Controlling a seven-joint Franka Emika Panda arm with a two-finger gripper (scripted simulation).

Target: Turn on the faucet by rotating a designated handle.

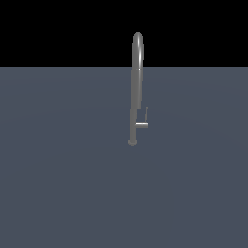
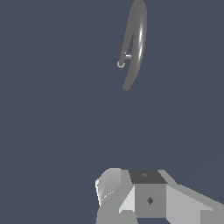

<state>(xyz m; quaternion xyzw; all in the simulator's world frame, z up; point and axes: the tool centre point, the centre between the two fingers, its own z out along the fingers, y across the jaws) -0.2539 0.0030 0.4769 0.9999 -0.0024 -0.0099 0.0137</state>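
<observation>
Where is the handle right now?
The handle sticks out low on the faucet, toward the exterior view's right, just above the base; nothing touches it.

Dim, flat, sharp renders; a pale glare streak runs along the faucet [image 1: 137, 87].

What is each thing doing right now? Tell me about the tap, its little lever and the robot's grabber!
faucet: standing upright, no water seen coming out.
handle: sticking out to the exterior view's right, thin rod pointing up, nothing touching it.
gripper: away from the faucet, holding nothing; open or shut cannot be told.
</observation>
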